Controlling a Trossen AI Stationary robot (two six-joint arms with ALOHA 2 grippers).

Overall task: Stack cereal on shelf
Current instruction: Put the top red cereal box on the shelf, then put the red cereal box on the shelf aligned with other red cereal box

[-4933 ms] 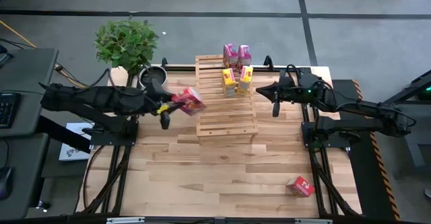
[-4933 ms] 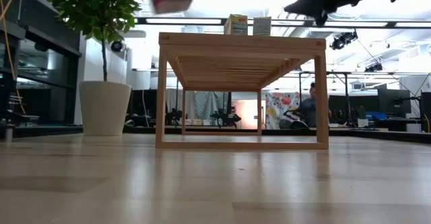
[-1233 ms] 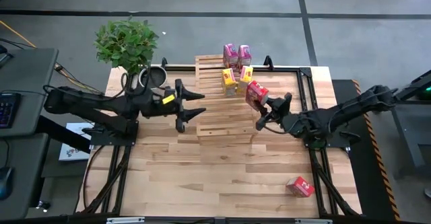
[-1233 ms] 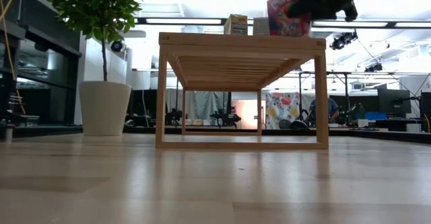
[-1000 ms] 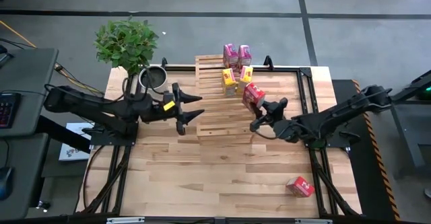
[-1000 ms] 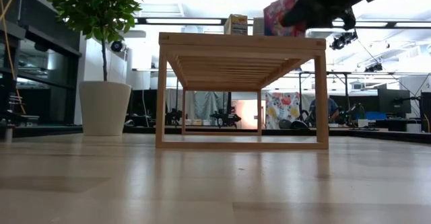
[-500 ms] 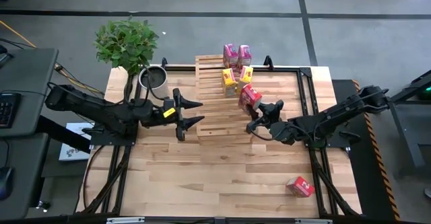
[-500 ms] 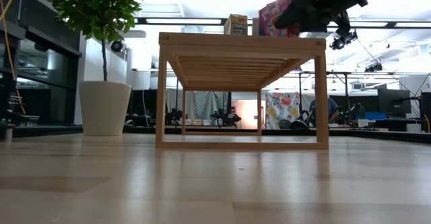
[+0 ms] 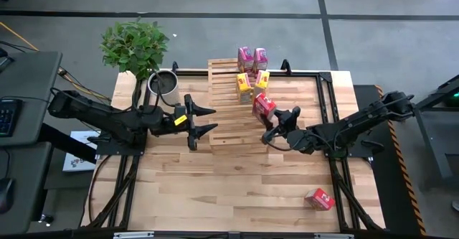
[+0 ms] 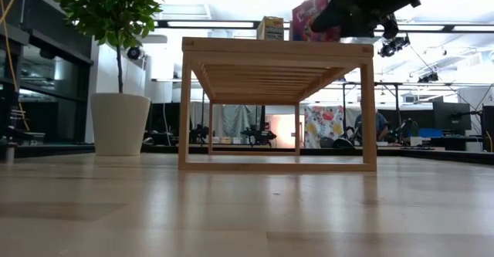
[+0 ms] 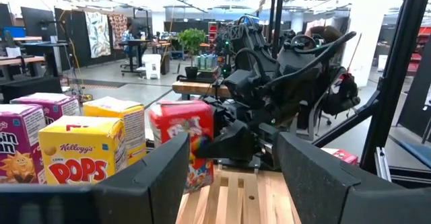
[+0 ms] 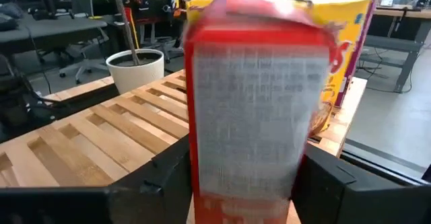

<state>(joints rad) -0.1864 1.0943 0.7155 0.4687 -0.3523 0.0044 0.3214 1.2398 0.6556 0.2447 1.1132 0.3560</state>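
Red box (image 9: 263, 107) now upright on rack (image 9: 229, 124).

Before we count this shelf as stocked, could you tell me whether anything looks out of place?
One red cereal box lies apart on the table near its front right corner, far from the shelf, where the other five boxes stand. Otherwise nothing stands out.

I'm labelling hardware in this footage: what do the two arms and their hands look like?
Both arms are dark, slim, jointed links with black cabling. The left hand has two tapered black fingers and a yellow tag just behind them. The right hand is all black with blocky fingers; a green light glows far back on the right arm.
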